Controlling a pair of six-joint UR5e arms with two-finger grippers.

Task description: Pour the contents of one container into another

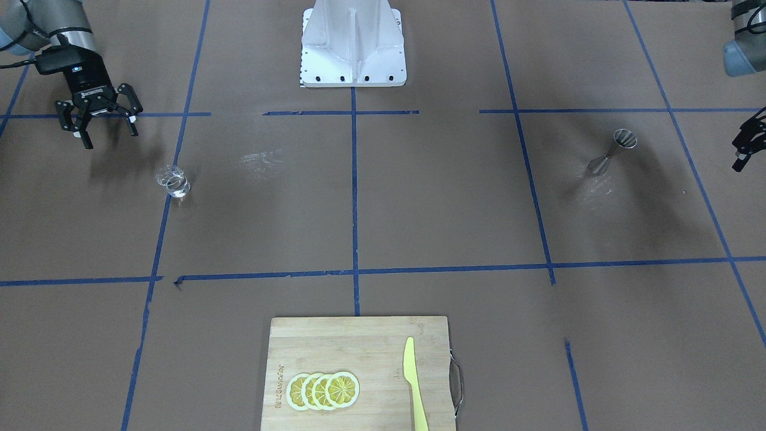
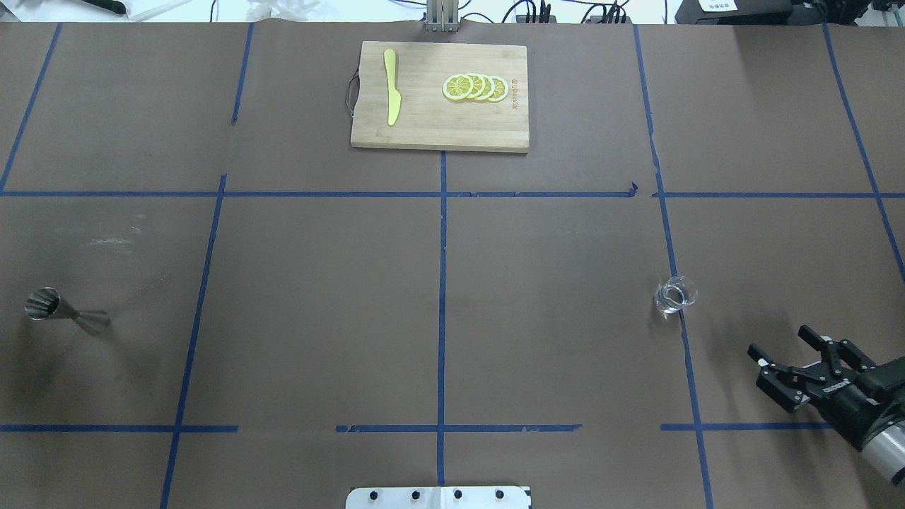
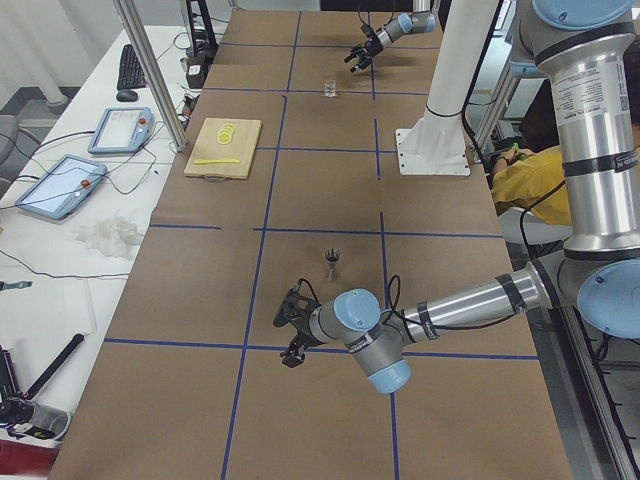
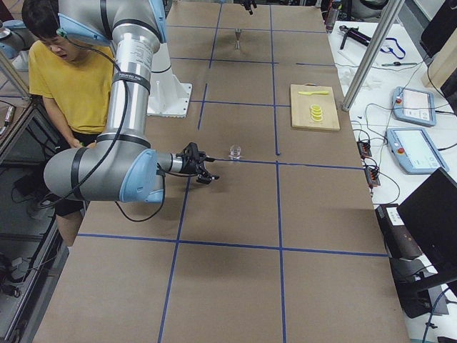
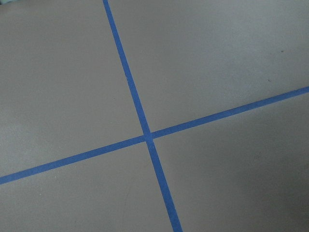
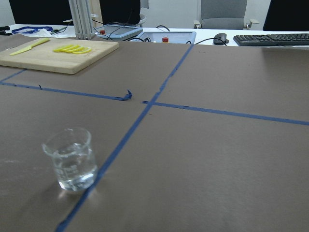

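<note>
The small clear glass (image 1: 173, 181) stands upright on a blue tape line, with a little clear liquid in its bottom; it is low left in the right wrist view as the glass (image 6: 71, 159). My right gripper (image 2: 785, 353) hovers open and empty a short way from it, on the robot's side. Far off on the other side of the table stands the steel hourglass jigger (image 1: 611, 152), upright and alone. My left gripper (image 1: 751, 139) shows partly at the front view's right edge, fingers spread, empty, beyond the jigger. The left wrist view shows only crossed tape.
A wooden cutting board (image 2: 438, 134) at the table's far edge carries several lemon slices (image 2: 475, 87) and a yellow knife (image 2: 392, 95). The white robot base (image 1: 353, 45) stands at the near middle. A person in a yellow shirt (image 4: 68, 78) is beside the robot.
</note>
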